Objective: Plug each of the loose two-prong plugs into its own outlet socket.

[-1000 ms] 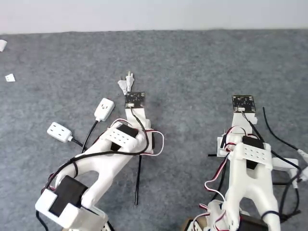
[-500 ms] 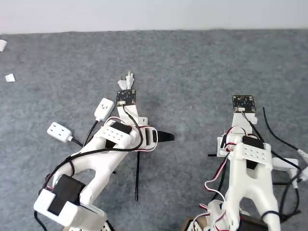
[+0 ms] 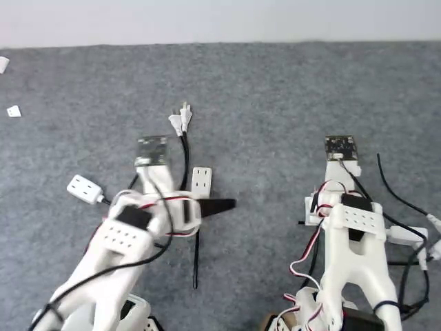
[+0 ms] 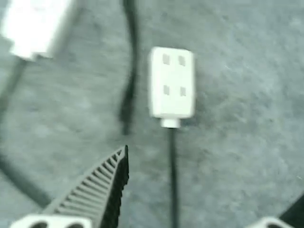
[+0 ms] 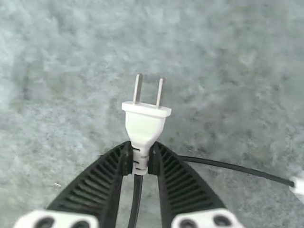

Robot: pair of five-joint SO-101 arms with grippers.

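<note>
Hovering low, the left arm's (image 3: 120, 238) fingers (image 4: 105, 189) gape near an outlet socket (image 4: 172, 81).

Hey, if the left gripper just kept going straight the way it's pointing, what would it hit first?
Probably the white outlet socket, lying ahead of the open left gripper, with its black cord trailing back between the fingers. How far off is unclear.

The left arm (image 3: 117, 241) leans forward, its left gripper (image 4: 209, 183) spread wide, with one black ribbed finger (image 4: 107, 185) just short of the white outlet socket (image 4: 172, 83). Well to the right of that socket the right arm (image 3: 355, 234) stands straight — its right gripper (image 5: 140, 154) pinches a two-prong plug (image 5: 144, 121).
</note>
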